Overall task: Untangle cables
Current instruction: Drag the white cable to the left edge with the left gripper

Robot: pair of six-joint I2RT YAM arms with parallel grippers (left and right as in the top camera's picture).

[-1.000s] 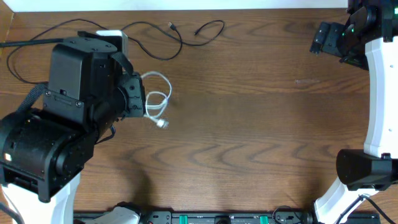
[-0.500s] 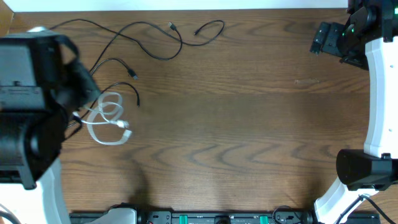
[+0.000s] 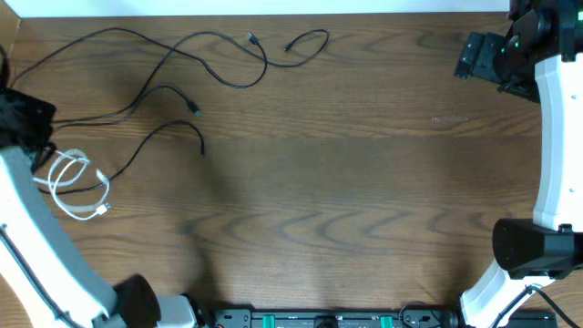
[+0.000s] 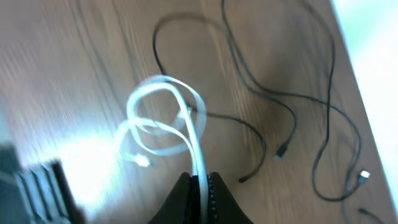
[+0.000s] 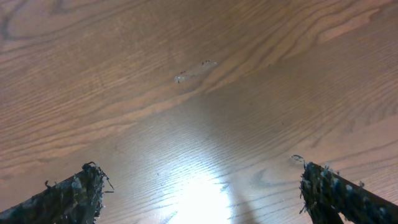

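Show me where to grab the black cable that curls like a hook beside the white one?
Grip the hooked black cable just behind its free tip, coming straight down from above. That tip lies flat and touches nothing else, so fingers can close on either side of it. Its other end runs toward the loops of the white cable, where a grab could catch both.

Short cable at table left edge, long cables behind it

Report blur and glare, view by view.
Left wrist: motion-blurred, white cable smeared, glare on the table at lower left. Right wrist: sharp wood grain, bright glare patch low, by the open right claw. Overhead: sharp, evenly lit.
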